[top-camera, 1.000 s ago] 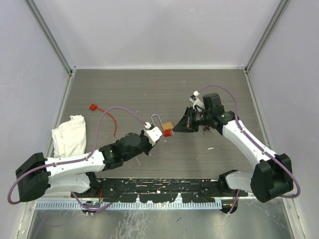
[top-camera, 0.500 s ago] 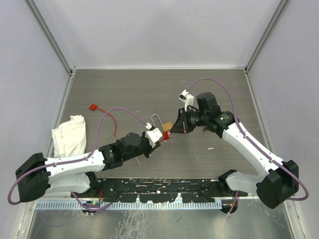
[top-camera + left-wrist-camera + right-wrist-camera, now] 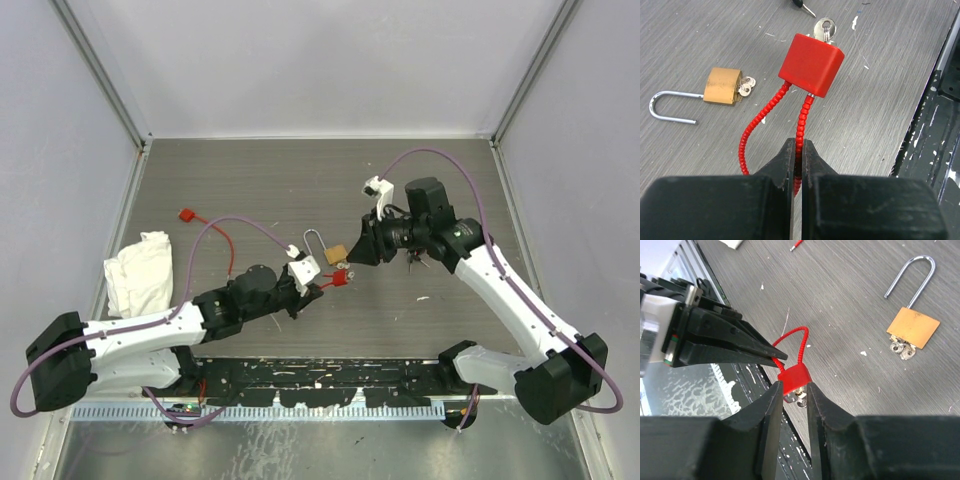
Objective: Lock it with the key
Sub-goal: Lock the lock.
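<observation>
Centre of top view: left gripper point(image 3: 318, 284) steadies the red lock point(image 3: 338, 277) for the right gripper point(image 3: 352, 260), whose tip is just beside it. Left wrist: jaws clenched on the lock's cable point(image 3: 799, 145), bottom centre, so the body can't twist. The key point(image 3: 825, 29) sits in its far end, top centre. Right wrist: I see jaws parted, short of the key at lower centre, not pinching. Not yet placed to turn it, I'd say.

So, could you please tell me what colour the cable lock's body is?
Bright red; the lock body shows best in the left wrist view.
</observation>
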You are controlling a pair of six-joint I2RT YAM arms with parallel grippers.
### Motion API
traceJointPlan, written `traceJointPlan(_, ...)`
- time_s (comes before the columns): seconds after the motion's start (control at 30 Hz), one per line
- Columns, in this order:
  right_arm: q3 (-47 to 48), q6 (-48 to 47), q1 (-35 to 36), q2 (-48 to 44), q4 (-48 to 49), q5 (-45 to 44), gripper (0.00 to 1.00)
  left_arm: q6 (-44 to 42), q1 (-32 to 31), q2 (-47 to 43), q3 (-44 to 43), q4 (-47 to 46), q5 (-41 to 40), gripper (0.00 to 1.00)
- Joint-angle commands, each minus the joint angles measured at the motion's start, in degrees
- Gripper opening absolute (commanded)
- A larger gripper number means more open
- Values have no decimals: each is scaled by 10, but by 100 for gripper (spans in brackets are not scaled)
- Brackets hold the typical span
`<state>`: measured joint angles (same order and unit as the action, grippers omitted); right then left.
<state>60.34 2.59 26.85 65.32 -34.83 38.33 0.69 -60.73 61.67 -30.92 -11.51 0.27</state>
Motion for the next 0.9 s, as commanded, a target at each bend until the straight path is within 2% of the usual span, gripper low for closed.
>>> traceJointPlan(0.0, 33, 15, -31, 3, 1, 88, 34, 6, 2, -25, 3, -39, 9, 0)
traceJointPlan(0.17, 11, -33, -54, -4, -13, 138, 52, 10, 2, -34, 9, -44, 8, 0)
traceJointPlan(0.23, -9, -27, -66, 0, -8, 157, 56, 10, 1, -36, 10, -47, 7, 0)
traceJointPlan(0.43, -71, 46, -70, 7, 44, 174, 59, 11, 2, -36, 10, -54, 7, 0)
traceJointPlan(0.67, -85, 86, -68, 24, 70, 194, 59, 12, 2, -30, 7, -65, 9, 0)
traceJointPlan(0.87, -85, 98, -63, 34, 81, 202, 51, 12, 1, -24, 1, -65, 14, 0)
